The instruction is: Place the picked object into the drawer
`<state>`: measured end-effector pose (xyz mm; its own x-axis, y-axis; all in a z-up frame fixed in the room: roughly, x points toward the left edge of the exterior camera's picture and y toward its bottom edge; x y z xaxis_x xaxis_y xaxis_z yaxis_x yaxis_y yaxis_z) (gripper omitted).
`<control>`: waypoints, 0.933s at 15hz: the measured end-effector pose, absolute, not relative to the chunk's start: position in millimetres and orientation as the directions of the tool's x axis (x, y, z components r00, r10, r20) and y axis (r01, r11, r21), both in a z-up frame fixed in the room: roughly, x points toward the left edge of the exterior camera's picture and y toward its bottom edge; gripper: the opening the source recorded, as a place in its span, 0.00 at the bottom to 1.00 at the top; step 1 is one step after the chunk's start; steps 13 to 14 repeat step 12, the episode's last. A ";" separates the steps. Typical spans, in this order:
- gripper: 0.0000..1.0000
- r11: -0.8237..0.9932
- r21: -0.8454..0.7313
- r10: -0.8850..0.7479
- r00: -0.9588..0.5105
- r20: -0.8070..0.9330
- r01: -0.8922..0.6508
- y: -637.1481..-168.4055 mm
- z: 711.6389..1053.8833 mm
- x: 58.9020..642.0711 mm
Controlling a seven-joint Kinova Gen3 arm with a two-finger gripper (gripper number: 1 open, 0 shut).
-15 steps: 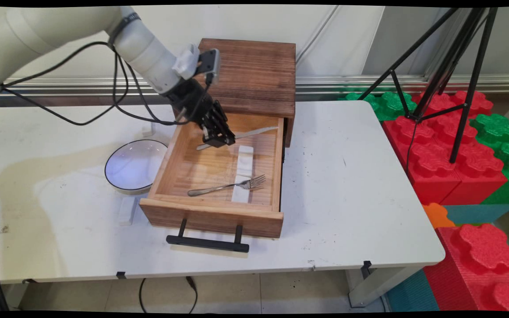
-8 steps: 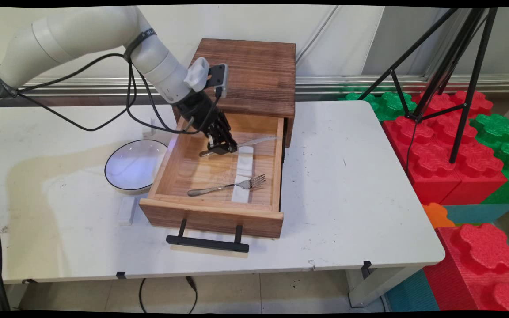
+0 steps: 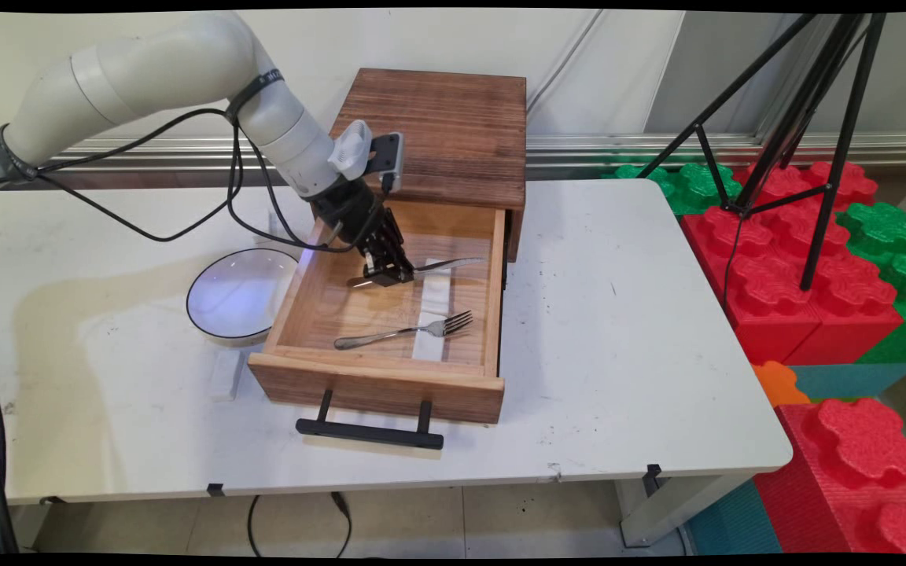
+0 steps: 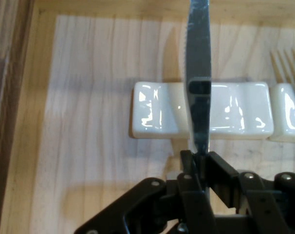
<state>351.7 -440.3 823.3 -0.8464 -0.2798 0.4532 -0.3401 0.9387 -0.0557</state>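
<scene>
White table [image 3: 618, 377] is filling most of the main view, with a pale wall behind it and red and green foam blocks [image 3: 823, 291] stacking up off its right side, where a black tripod [image 3: 807, 134] is standing. On the table's far middle a dark wooden cabinet [image 3: 445, 134] is sitting, and its light wooden drawer [image 3: 378, 385] is standing pulled out toward the near edge, its black handle [image 3: 370, 432] pointing at the camera. Just beside the drawer's left wall a round white bowl [image 3: 237, 303] with a dark rim is resting on the table.

Reaching in from the upper left, the white arm [image 3: 185, 71] is trailing black cables and lowering its gripper [image 3: 387, 275] into the far part of the drawer. The gripper [image 4: 198, 161] is clenching a table knife [image 3: 441, 264] near its handle end; in the hand view the fingers [image 4: 220, 168] are pressing on both sides of the knife [image 4: 198, 73], whose blade is running straight away from the hand. The blade is crossing over a white ceramic rest [image 4: 159, 114]; whether it is touching the rest cannot be told.

Nearer the drawer's front, a metal fork [image 3: 406, 331] is lying with its neck on a second white rest [image 3: 429, 336], apart from the knife.
</scene>
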 end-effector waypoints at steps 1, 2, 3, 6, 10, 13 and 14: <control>0.00 0.939 -0.055 -0.280 -0.848 0.450 -0.339 -440.5 821.2 351.9; 0.00 0.939 -0.055 -0.279 -0.849 0.448 -0.338 -440.6 820.0 352.0; 0.00 0.940 -0.055 -0.279 -0.851 0.445 -0.338 -440.6 818.4 352.5; 1.00 0.939 -0.059 -0.280 -0.854 0.438 -0.338 -440.5 814.9 354.8; 1.00 0.936 -0.068 -0.282 -0.854 0.437 -0.344 -440.4 815.8 357.2; 1.00 0.933 -0.076 -0.283 -0.851 0.443 -0.350 -439.4 820.1 358.4; 1.00 0.933 -0.076 -0.283 -0.851 0.443 -0.350 -439.4 820.1 358.4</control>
